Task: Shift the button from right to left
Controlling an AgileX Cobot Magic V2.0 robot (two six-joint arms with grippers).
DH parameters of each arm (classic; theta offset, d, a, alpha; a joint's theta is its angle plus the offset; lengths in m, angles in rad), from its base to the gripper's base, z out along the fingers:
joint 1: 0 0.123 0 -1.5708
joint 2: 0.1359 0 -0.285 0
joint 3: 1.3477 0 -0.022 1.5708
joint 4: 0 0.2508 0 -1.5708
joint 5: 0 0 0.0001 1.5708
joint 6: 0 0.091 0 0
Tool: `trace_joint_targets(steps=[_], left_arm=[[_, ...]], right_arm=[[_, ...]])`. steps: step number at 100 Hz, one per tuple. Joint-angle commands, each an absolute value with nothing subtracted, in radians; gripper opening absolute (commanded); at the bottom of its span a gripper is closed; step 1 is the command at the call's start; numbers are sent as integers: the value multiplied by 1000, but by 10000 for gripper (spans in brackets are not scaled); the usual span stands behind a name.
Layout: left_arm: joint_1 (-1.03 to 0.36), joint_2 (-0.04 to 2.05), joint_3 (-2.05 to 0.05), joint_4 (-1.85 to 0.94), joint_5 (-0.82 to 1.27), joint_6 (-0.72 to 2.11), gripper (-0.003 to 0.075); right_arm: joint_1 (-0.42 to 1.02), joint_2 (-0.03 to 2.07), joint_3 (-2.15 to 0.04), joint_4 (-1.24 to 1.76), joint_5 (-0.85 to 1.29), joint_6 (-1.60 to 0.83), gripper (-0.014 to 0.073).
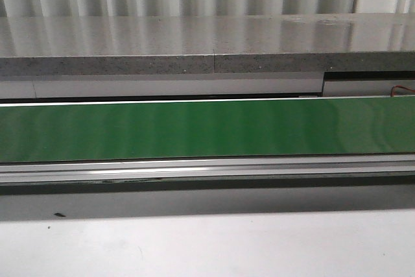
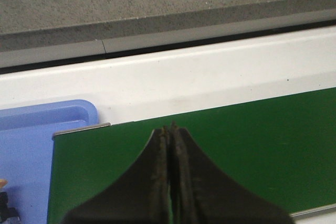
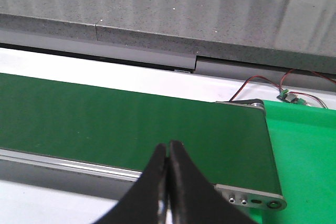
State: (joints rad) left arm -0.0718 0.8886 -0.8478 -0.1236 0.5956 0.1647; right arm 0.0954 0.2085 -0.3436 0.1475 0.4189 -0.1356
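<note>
We see no button on the green belt (image 1: 207,128) in any view, and with the left tool (image 2: 169,129) and the right tool (image 3: 168,145) both closed and empty, we risk reaching for nothing.

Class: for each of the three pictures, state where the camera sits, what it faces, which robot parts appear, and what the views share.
Front view: faces forward over the green conveyor belt toward a grey stone ledge; no robot part shows.
Left wrist view: on the left arm, over the belt's end beside a blue tray; closed left pincer shows.
Right wrist view: on the right arm, above the belt's other end; closed right pincer shows.
Shared: belt and ledge.
</note>
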Motion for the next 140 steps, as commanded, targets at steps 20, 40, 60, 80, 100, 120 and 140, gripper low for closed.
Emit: trace_joint_targets(steps=[20, 40, 60, 80, 100, 120, 140], left_arm=[[-79, 626, -683, -141, 415, 156, -20], [-79, 457, -555, -151, 331, 156, -20], [-77, 331, -458, -160, 317, 156, -21], [-77, 221, -375, -160, 317, 156, -21], [-77, 134, -305, -160, 306, 156, -21], [-77, 120, -178, -40, 81, 103, -21], [-77, 94, -51, 37, 33, -54, -21]], right_arm=[[97, 217, -369, 142, 340, -143, -69], [97, 217, -369, 142, 340, -143, -69], [97, 217, -369, 142, 340, -143, -69], [97, 217, -369, 142, 340, -143, -69], [97, 217, -369, 142, 340, -143, -69], [97, 217, -369, 142, 340, -143, -69], [97, 217, -369, 142, 340, -143, -69]])
